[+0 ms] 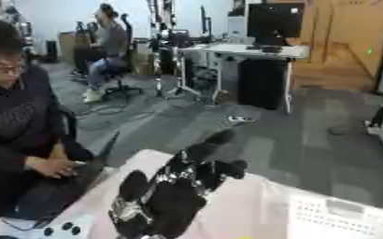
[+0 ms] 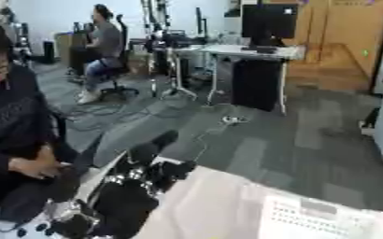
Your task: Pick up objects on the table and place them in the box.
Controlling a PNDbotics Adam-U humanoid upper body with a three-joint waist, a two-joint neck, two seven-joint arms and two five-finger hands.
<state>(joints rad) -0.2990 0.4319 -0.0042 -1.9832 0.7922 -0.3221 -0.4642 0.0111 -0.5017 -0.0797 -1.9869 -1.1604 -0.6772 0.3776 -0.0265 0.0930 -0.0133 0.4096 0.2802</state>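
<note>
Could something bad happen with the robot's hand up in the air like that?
Maybe. The left hand is raised in front of the camera with fingers straight, holding nothing, so it hides part of the table; reaching down blind might bump the white box at the right. No objects to pick up show in these views, so the head may need to tilt lower first. The right hand is out of sight.

Left hand (image 1: 172, 196) raised mid-frame, palm toward camera, fingers extended up and slightly relaxed, holding nothing. Silver joints visible at knuckles. Right hand out of view.
</note>
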